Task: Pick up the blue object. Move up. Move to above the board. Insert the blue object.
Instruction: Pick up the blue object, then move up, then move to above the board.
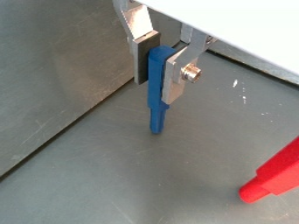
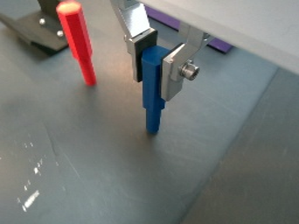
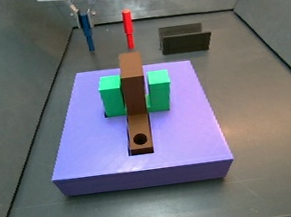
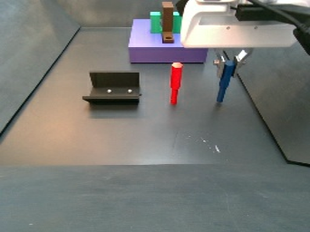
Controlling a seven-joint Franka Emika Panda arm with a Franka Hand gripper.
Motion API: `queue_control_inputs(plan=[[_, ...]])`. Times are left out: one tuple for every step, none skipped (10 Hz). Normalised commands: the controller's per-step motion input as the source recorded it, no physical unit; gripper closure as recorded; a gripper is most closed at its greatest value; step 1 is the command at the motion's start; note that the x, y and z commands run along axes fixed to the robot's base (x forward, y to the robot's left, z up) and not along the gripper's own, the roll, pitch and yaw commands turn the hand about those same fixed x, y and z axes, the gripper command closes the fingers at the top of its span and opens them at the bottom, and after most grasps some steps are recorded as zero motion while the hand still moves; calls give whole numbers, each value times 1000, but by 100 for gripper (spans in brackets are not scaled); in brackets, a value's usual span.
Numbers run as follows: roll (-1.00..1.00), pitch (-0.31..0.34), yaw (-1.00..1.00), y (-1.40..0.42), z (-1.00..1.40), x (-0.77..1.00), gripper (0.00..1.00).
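Clamped around the upper part of the blue object (image 2: pixel 152 87), the end effector (image 2: pixel 160 59) stands low over the tabletop (image 2: pixel 222 175), its silver plates pressed flat against the peg's sides in both wrist views. Largest of what lies about it is the lavender slab (image 3: pixel 181 146), well apart from the end effector, carrying the green block (image 3: pixel 111 95) and the board (image 3: pixel 136 102) with its round hole (image 3: pixel 141 139) at the far end from the end effector. About as far off stands the fixture (image 4: pixel 112 88), and just beside the end effector the red peg (image 4: pixel 176 83) stands upright. The blue object hangs straight down from the plates, its lower tip at or just off the tabletop; I cannot tell which. It looks stiff, light and smooth, so a firm hold high on the shaft seems right, keeping it vertical and leaving the lower length free for the hole.
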Motion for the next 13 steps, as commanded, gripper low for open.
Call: queue_control_inputs(plan=[[0, 0, 0, 0, 0, 0, 100], [0, 0, 0, 0, 0, 0, 100], [0, 0, 0, 0, 0, 0, 100], [0, 0, 0, 0, 833, 0, 100], [8, 35, -59, -65, 759, 49, 100], [21, 89, -57, -48, 570, 21, 100], [61, 84, -23, -6, 216, 34, 100], [0, 0, 0, 0, 1400, 0, 100], [-21, 16, 13, -2, 1400, -26, 100], [4, 10, 13, -4, 1400, -81, 100], [10, -10, 8, 1, 1400, -52, 100], [-1, 48, 3, 15, 984, 24, 100], [8, 89, 5, 6, 510, 47, 100]])
